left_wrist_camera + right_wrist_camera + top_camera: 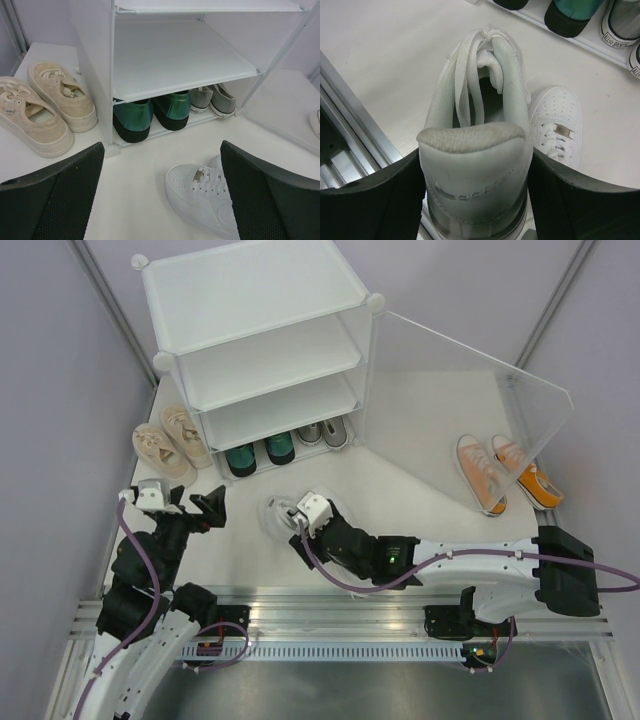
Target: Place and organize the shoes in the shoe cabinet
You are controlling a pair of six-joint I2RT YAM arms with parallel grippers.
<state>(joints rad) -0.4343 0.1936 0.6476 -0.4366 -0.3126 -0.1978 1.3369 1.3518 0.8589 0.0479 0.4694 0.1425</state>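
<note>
A white lace-up sneaker (480, 100) is clamped at the heel by the right claw (477, 200), above the middle of the near edge of the counter (400, 490). Its mate (200, 195) lies just beside it. The held shoe's long axis is pointed toe-first at the tall white translucent plastic shoe cabinet (240, 290) toward the far-left corner, where a bare middle shelf (175, 55) is offered. The left claw (161, 190) is spread wide and empty.

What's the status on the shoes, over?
Status: left gripper open, empty. Right gripper shut on white shoe at heel. Beside it on table, second white shoe, in front of cabinet; green pair, grey pair at bottom.
</note>
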